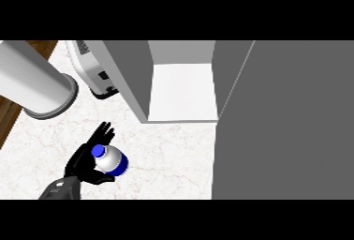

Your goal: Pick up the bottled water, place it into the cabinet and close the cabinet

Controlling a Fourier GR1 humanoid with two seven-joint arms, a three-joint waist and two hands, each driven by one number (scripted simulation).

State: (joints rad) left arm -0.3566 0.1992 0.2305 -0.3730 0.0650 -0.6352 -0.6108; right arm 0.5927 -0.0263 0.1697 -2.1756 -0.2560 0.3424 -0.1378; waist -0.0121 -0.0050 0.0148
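Observation:
The bottled water (110,161), white with a blue cap and a blue band, is at the lower left over the marble counter (173,159). My left hand (83,161) is against its left side. The thumb curls round the bottle's near side and the fingers (104,133) reach up past the cap. The cabinet (181,91) stands further back with its white inside showing. Its grey door (283,122) is swung open and fills the right side of the view. My right hand does not show.
A large white cylinder (34,79) lies at the back left, over the counter's wooden edge (10,117). A white appliance (97,70) sits beside the cabinet's left wall. Bare counter lies between the bottle and the cabinet.

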